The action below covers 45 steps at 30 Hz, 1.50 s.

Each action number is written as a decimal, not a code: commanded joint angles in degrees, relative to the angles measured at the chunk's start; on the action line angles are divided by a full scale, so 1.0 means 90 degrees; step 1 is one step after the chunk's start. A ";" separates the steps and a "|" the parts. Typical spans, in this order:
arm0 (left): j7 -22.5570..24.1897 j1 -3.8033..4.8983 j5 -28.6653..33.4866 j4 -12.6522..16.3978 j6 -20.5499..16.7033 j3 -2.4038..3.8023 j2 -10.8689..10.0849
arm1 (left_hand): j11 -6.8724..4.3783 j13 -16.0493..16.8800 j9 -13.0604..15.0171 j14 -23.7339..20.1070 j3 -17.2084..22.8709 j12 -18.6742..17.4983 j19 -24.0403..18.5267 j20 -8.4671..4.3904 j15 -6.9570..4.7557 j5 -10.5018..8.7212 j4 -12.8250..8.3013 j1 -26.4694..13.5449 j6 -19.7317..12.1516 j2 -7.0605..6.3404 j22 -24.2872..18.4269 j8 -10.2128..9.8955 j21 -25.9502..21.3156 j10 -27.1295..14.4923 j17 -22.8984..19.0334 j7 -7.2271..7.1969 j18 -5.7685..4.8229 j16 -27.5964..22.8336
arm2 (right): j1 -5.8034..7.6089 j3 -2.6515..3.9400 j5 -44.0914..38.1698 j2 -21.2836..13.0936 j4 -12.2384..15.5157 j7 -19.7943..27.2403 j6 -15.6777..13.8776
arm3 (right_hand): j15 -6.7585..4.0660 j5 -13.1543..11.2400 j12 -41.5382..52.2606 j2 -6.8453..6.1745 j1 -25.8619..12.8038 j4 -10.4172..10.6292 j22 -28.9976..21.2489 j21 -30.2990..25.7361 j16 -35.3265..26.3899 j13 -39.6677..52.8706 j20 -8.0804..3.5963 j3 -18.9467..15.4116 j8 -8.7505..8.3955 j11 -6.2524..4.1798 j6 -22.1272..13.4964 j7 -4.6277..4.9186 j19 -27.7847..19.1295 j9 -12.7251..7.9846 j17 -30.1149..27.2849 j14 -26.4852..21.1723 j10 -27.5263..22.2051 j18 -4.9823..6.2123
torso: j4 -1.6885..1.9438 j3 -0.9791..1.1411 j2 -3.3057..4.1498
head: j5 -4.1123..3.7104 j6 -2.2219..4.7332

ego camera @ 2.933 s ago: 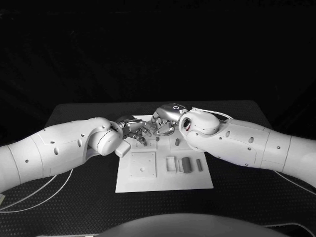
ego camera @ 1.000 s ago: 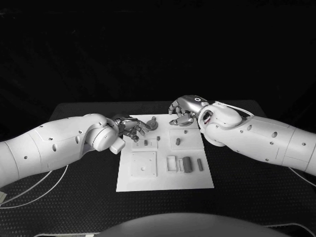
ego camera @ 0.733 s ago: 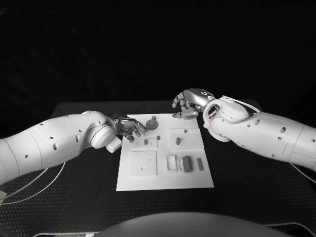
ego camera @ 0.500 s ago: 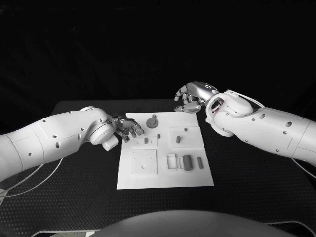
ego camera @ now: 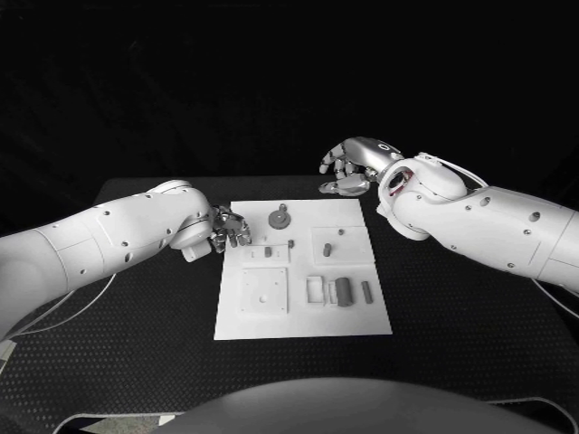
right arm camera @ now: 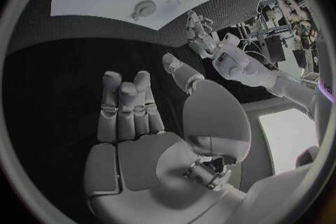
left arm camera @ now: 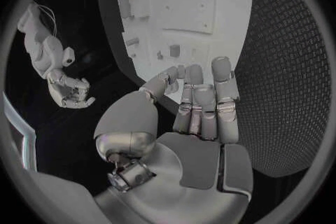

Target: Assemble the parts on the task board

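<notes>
Beside task board (ego camera: 303,316), left hand (ego camera: 228,227) empty, fingers curled.

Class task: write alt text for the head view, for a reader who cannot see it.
A white task board lies on a black table, small parts on it. The left hand sits at its left edge, the right hand raised beyond its far edge, both holding nothing.

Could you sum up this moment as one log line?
left hand: empty, beside board | right hand: empty, raised beyond board | board: parts on it
</notes>
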 commanded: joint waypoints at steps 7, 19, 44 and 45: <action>-0.0225 0.0021 -0.0606 -0.0507 0.0910 -0.0007 0.0367 | -0.0363 0.0009 0.0871 -0.0005 0.0062 0.0030 0.0014 -0.0049 -0.0072 -0.0009 0.0026 0.0083 0.0266 -0.0041 0.0145 0.0270 0.0046 0.0326 0.0011 -0.0169 0.0125 0.0039 | 0.0004 0.0006 0.0566 0.0012 0.0008 0.0269 -0.0492 | 0.0039 0.0003 0.0018 0.0006 -0.0002 0.0094 0.0027 -0.0029 -0.0016 -0.0019 0.0027 -0.0006 -0.0002 0.0016 -0.0137 0.0177 0.0002 -0.0020 -0.0012 -0.0011 -0.0018 0.0079 | -0.0010 -0.0001 0.0001 | 0.0028 -0.0003; -0.0211 0.0027 -0.0473 -0.0932 0.1679 -0.0059 0.0719 | -0.0368 0.0017 0.0908 0.0009 0.0076 0.0043 0.0026 -0.0045 -0.0077 0.0049 0.0027 0.0101 0.0279 -0.0039 0.0151 0.0276 0.0083 0.0340 0.0028 -0.0175 0.0108 0.0066 | 0.0004 0.0008 0.0927 0.0026 0.0002 0.0391 -0.0646 | 0.0039 0.0004 0.0024 0.0004 -0.0055 0.0179 0.0026 -0.0037 -0.0019 -0.0034 0.0029 -0.0022 0.0000 0.0017 -0.0147 0.0178 -0.0002 -0.0036 -0.0017 -0.0015 -0.0024 0.0079 | -0.0010 0.0001 0.0003 | 0.0017 -0.0003; -0.0187 0.0019 -0.0515 -0.1280 0.1455 -0.0261 0.1028 | -0.0405 0.0050 0.1034 0.0066 0.0078 0.0100 0.0070 -0.0071 -0.0113 0.0524 0.0027 0.0065 0.0349 -0.0074 0.0151 0.0303 0.0215 0.0416 0.0075 -0.0212 0.0086 0.0138 | 0.0005 0.0008 0.0937 0.0039 0.0019 0.0400 -0.0614 | 0.0038 0.0006 0.0028 0.0045 0.0006 0.0152 0.0030 -0.0041 -0.0021 -0.0043 0.0022 -0.0010 0.0005 0.0016 -0.0150 0.0176 -0.0010 -0.0044 -0.0020 -0.0021 -0.0030 0.0079 | -0.0002 -0.0008 0.0002 | -0.0005 -0.0003; -0.0184 0.0019 -0.0515 -0.1292 0.1434 -0.0312 0.1042 | -0.0407 0.0051 0.1038 0.0067 0.0076 0.0102 0.0072 -0.0071 -0.0114 0.0530 0.0028 0.0062 0.0351 -0.0075 0.0151 0.0304 0.0220 0.0418 0.0077 -0.0213 0.0084 0.0141 | 0.0005 0.0008 0.0937 0.0042 0.0020 0.0400 -0.0614 | 0.0038 0.0006 0.0028 0.0046 0.0007 0.0152 0.0030 -0.0041 -0.0020 -0.0043 0.0022 -0.0011 0.0005 0.0016 -0.0150 0.0176 -0.0010 -0.0044 -0.0020 -0.0021 -0.0031 0.0079 | -0.0002 -0.0008 0.0003 | -0.0003 -0.0003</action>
